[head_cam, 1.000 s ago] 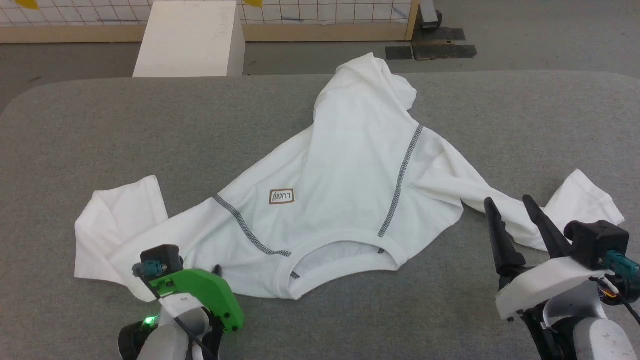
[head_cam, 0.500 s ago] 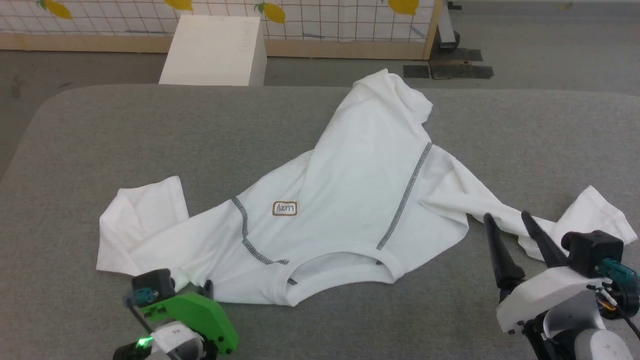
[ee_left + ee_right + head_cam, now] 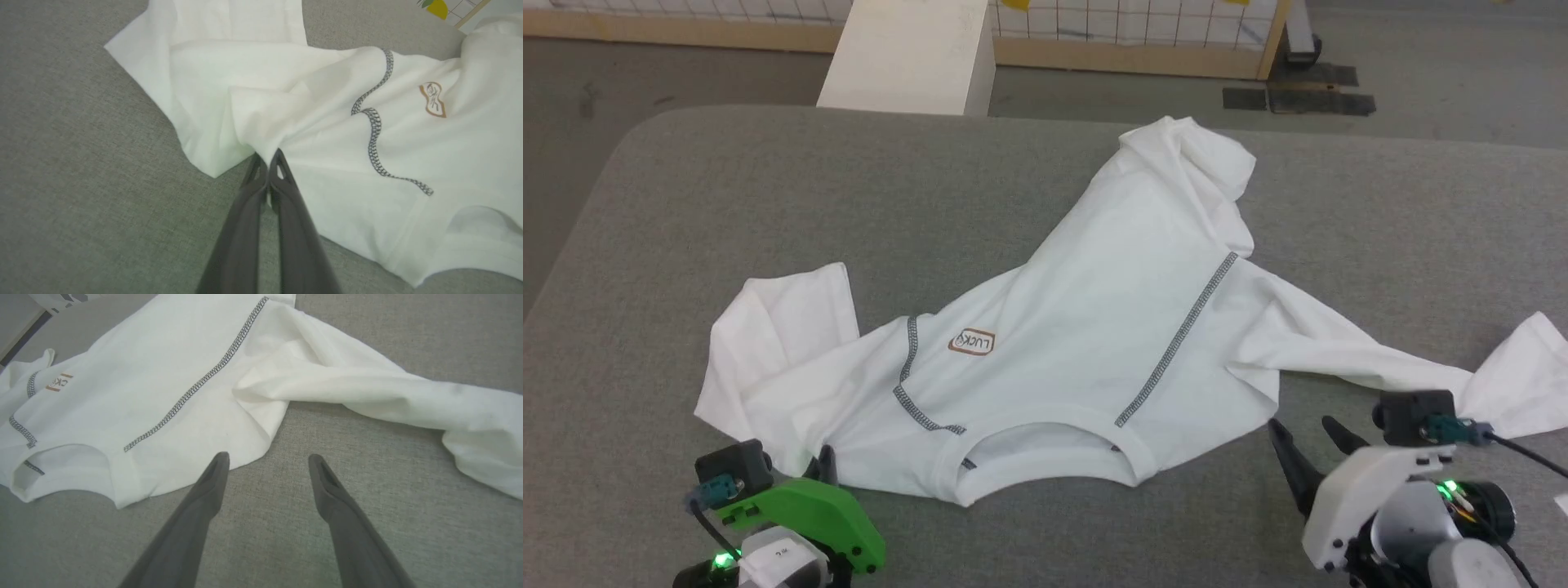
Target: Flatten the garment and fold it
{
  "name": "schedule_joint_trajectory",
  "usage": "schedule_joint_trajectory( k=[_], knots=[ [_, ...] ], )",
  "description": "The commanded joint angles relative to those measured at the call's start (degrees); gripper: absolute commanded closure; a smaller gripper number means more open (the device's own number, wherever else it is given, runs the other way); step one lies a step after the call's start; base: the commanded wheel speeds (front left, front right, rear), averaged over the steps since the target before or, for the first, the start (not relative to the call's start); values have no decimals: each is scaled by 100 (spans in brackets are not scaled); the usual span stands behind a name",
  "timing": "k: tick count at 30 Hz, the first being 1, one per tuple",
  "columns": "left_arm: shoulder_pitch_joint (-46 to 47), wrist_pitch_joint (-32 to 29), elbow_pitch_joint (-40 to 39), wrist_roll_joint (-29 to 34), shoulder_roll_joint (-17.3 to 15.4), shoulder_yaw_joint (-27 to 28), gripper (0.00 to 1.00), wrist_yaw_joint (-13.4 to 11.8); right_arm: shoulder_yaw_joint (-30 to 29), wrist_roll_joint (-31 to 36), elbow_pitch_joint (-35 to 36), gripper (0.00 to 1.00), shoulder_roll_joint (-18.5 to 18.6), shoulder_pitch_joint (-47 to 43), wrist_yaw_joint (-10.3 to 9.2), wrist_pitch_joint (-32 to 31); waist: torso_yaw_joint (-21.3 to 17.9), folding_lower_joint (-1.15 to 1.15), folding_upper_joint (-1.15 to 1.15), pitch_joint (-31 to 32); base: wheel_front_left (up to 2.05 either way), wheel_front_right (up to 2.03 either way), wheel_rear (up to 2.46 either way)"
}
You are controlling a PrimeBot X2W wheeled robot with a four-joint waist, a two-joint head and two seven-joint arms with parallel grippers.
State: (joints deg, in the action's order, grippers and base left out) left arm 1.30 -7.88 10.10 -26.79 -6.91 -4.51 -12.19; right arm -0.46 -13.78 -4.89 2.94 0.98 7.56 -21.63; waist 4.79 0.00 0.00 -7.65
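A grey, coarse-woven worktop [image 3: 768, 188] with rounded corners, a rigid white box [image 3: 915, 49] beyond its far edge. At lower left, the left gripper [image 3: 268, 158], on a green-shelled wrist, reaches low along the surface, jaws pinched shut on a fold of the garment [image 3: 1094, 327] near one shoulder. The thin white shirt lies rumpled mid-worktop, neckline toward the robot, dark stitched seams slanting, sleeves spread. At lower right, the right gripper [image 3: 268, 460] points at bare worktop just beside the shirt's edge, jaws wide, holding nothing.

White box [image 3: 907, 49] top beyond the frame; garment [image 3: 1094, 327] cuff past right edge; label [image 3: 433, 100] lettering blurred
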Motion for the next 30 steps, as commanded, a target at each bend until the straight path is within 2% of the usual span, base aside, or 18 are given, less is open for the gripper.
schedule_joint_trajectory(
  k=[1, 10, 18, 19, 20, 21, 22, 23, 30],
  knots=[
    [1, 56, -11, 10, 6, 4, 100, -19, 36, 33, -81, 0, -6, 186, -8, -75, 88, 0, 0, -128, 0, 0, 0],
    [253, 176, 151, -46, 58, -76, 100, 62, 66, 603, -813, 0, -6, 923, -8, -781, 248, 0, 0, -422, 0, 0, 0],
    [370, 265, 314, -95, 58, -107, 100, 127, -39, 863, -1097, 0, -6, 1268, -8, -555, 242, 0, 0, -533, 0, 0, 0],
    [382, 272, 333, -100, 58, -112, 100, 134, -41, 893, -1156, 4, -6, 1298, -8, -530, 231, 0, 0, -539, 0, 0, 0],
    [392, 279, 345, -102, 57, -115, 100, 136, -37, 906, -1203, 26, -6, 1323, -8, -509, 222, 0, 0, -541, 0, 0, 0],
    [403, 288, 358, -105, 55, -118, 100, 138, -31, 918, -1255, 72, -6, 1355, -8, -471, 211, 0, 0, -541, 0, 0, 0],
    [411, 294, 368, -108, 53, -122, 100, 142, -24, 934, -1290, 91, -6, 1377, -8, -435, 202, 0, 0, -541, 0, 0, 0],
    [419, 300, 380, -109, 49, -127, 100, 146, -13, 948, -1330, 100, -6, 1394, -8, -395, 191, 0, 0, -536, 0, 0, 0],
    [399, 319, 408, -117, 20, -147, 100, 138, -41, 753, -1355, 100, -6, 1364, -8, -90, 113, 0, 0, -381, 0, 0, 0]
  ],
)
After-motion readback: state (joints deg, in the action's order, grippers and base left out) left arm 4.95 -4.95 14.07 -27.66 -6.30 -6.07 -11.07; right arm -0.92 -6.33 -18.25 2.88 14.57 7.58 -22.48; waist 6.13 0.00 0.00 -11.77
